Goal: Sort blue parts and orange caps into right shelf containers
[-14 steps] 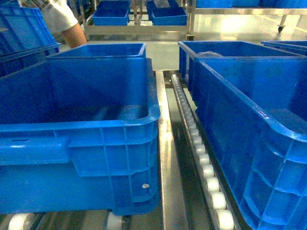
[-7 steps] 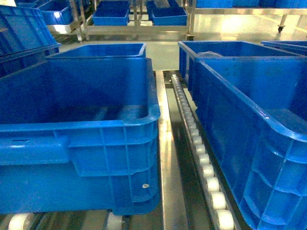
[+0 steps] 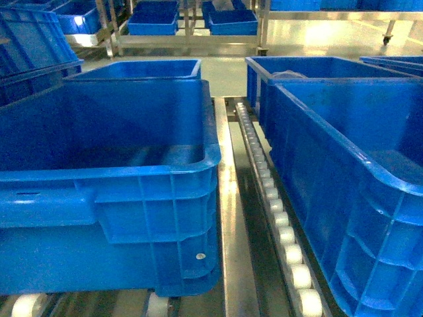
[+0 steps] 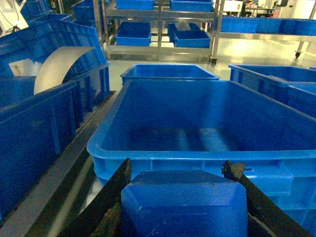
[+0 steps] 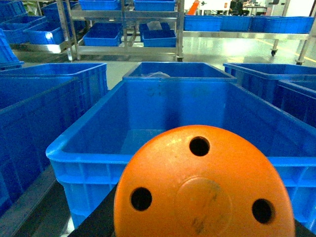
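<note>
A blue part point(image 4: 183, 202) with bevelled corners sits between the dark fingers point(image 4: 121, 190) of my left gripper point(image 4: 180, 173), which is shut on it, just short of the near rim of a large blue crate point(image 4: 197, 155). My right gripper point(image 5: 202, 219) holds an orange cap point(image 5: 202, 190), a round disc with three holes that hides the jaws except for a dark edge at lower left. Behind the cap stands another blue crate point(image 5: 89, 153). In the head view these two containers, the left point(image 3: 112, 178) and the right point(image 3: 370, 172), show no loose parts inside, and neither gripper appears.
A roller track point(image 3: 277, 218) and a metal rail point(image 3: 228, 218) run between the two crates. More blue crates point(image 3: 139, 69) stand behind, and steel racks point(image 3: 192, 23) with bins stand across the floor. A white curved sheet point(image 4: 59, 64) rests in a crate at far left.
A person's white-sleeved arm at the top left of the head view has left the frame. The crates have not moved.
</note>
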